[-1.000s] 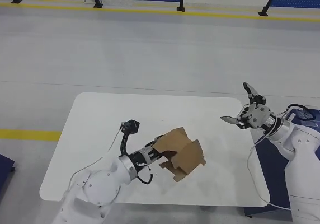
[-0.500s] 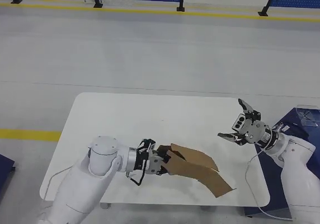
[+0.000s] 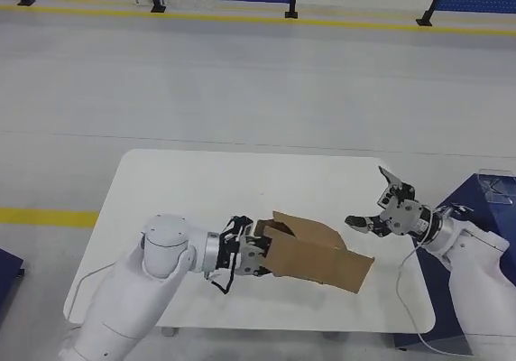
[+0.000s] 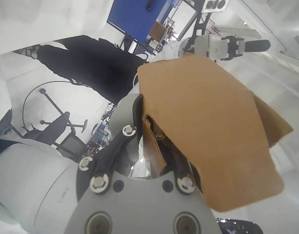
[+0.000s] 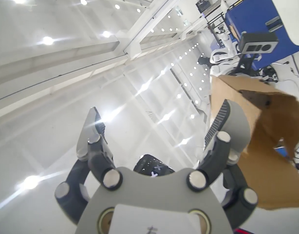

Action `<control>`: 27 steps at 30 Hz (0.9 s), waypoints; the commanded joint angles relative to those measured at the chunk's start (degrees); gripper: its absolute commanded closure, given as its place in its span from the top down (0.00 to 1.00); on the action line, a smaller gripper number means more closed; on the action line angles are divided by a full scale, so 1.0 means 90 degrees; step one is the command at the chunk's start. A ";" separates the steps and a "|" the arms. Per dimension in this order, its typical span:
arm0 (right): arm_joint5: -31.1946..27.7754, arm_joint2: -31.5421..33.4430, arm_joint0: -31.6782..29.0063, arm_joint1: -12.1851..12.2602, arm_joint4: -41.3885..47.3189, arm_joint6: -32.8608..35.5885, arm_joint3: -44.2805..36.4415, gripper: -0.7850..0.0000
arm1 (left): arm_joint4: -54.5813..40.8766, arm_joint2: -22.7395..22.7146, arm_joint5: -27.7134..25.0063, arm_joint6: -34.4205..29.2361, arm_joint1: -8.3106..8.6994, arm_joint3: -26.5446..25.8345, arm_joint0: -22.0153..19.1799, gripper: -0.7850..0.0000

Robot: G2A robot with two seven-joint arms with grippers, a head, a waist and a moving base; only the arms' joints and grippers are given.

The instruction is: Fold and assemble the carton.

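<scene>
Brown cardboard makes up the carton [image 3: 317,257], and it sits over the front part of the white table [image 3: 195,180], close to the edge nearest the robot. The left gripper [image 3: 256,253] is clamped tight on one end of the carton. From the left wrist, the left gripper [image 4: 149,122] pinches a thin cardboard edge between its two fingers [image 4: 130,113], and the rest of the carton [image 4: 203,122] spreads out past them like a big flat flap. From above, the carton reaches away from the left gripper toward the robot's right side. It is partly open, with one panel tipped up on top and a long side facing the front. It is held up well clear of the table. The right gripper [image 3: 366,196] is near the far end of the carton, with its fingers spread wide and nothing held between them. From above, it is apart from the cardboard. From the right wrist, the right gripper [image 5: 159,113] has the carton [image 5: 268,147] just beside one finger, on the outer side and not in between. I cannot tell from there if that finger touches it.
</scene>
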 commanded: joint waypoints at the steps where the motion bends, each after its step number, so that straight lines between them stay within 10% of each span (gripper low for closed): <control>1: -0.0109 -0.0083 -0.0009 0.0035 -0.0265 0.0386 0.0139 1.00 | -0.0162 -0.0040 -0.0132 -0.0077 0.0012 -0.0069 0.0035 0.00; 12: -0.0777 -0.0544 -0.0275 0.0164 -0.0280 0.1237 -0.0015 1.00 | -0.0446 0.0044 -0.0424 0.0058 0.0053 -0.0170 0.0132 0.00; 27: -0.0803 -0.0921 -0.0497 0.0354 0.0221 0.1263 -0.0556 0.70 | -0.0605 0.0434 -0.0493 0.0277 0.0045 -0.0100 -0.0001 0.00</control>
